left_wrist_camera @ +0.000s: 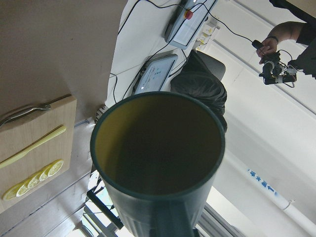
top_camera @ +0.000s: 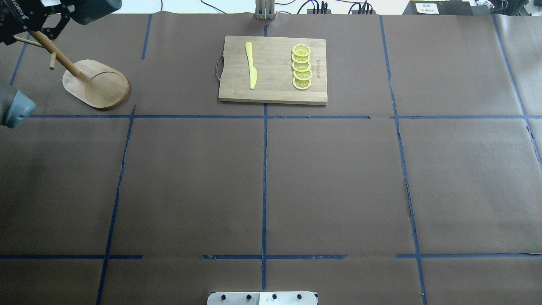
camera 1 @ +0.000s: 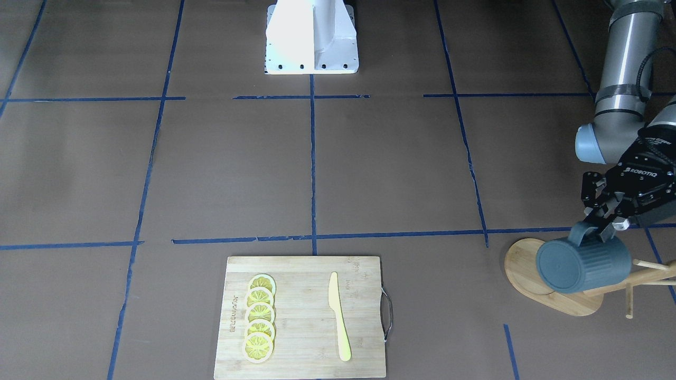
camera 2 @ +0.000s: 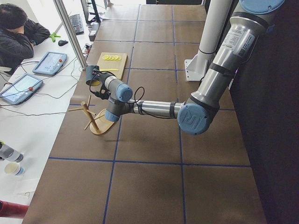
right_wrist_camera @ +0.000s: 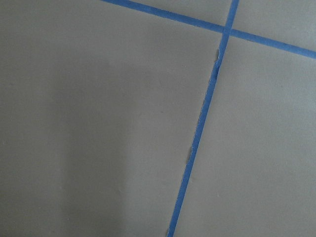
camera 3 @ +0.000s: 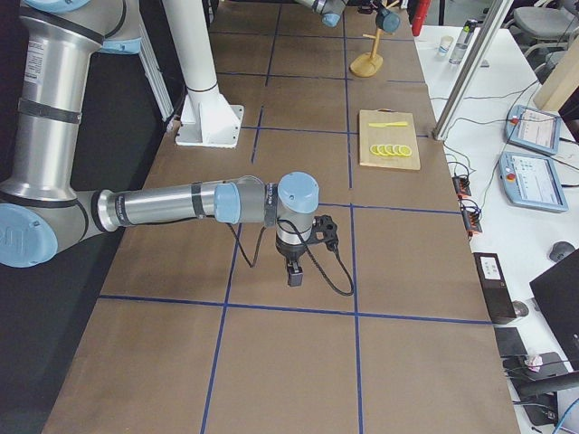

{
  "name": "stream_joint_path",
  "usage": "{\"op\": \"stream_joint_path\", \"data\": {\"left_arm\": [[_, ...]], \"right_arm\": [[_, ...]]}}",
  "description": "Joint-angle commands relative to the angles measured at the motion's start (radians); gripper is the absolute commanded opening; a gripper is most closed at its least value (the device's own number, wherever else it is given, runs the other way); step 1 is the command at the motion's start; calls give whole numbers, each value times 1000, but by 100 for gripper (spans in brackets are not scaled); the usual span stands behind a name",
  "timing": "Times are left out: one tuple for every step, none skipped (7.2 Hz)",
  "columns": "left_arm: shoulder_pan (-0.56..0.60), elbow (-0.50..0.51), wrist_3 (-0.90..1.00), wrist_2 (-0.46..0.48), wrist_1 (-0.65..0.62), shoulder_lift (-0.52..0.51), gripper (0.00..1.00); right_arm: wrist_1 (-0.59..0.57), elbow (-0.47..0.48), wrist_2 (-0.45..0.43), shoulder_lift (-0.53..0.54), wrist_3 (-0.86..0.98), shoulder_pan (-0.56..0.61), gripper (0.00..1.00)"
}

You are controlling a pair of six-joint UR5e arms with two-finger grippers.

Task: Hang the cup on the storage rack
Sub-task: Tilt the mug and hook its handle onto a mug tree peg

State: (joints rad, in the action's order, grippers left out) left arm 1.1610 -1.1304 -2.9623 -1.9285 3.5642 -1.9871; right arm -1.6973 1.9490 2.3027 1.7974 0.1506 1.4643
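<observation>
The dark teal-grey cup (camera 1: 583,264) lies on its side in the air, its bottom toward the front camera. My left gripper (camera 1: 602,224) is shut on its handle and holds it above the bamboo storage rack (camera 1: 528,272), close to the pegs (camera 1: 648,264). From overhead, the cup (top_camera: 91,9) is at the far left corner, above the rack's post (top_camera: 55,53) and oval base (top_camera: 96,84). The left wrist view looks into the cup's yellow inside (left_wrist_camera: 158,143). My right gripper (camera 3: 294,271) points down over bare table; it is open.
A bamboo cutting board (top_camera: 275,91) with a metal handle holds several lemon slices (top_camera: 301,67) and a yellow knife (top_camera: 251,65). The white robot base (camera 1: 311,37) stands at the table's edge. A person (camera 2: 16,35) sits beyond the far edge.
</observation>
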Motion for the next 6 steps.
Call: {"op": "stream_joint_path", "data": {"left_arm": [[6,15,-1,-10,54,27,1],[9,39,-3,-10,77,28,1],[19,94,-3,-10,135,27,1],[19,119,-7,-10,163,27,1],[29,124,-7,-10,165,28,1],[45,136,-9,-12,165,28,1]], "right_arm": [[2,1,0,-1,1,5,100],[2,1,0,0,1,8,100],[2,1,0,0,1,10,100],[2,-1,0,0,1,10,100],[2,-2,0,0,1,10,100],[2,-1,0,-1,3,13,100]]}}
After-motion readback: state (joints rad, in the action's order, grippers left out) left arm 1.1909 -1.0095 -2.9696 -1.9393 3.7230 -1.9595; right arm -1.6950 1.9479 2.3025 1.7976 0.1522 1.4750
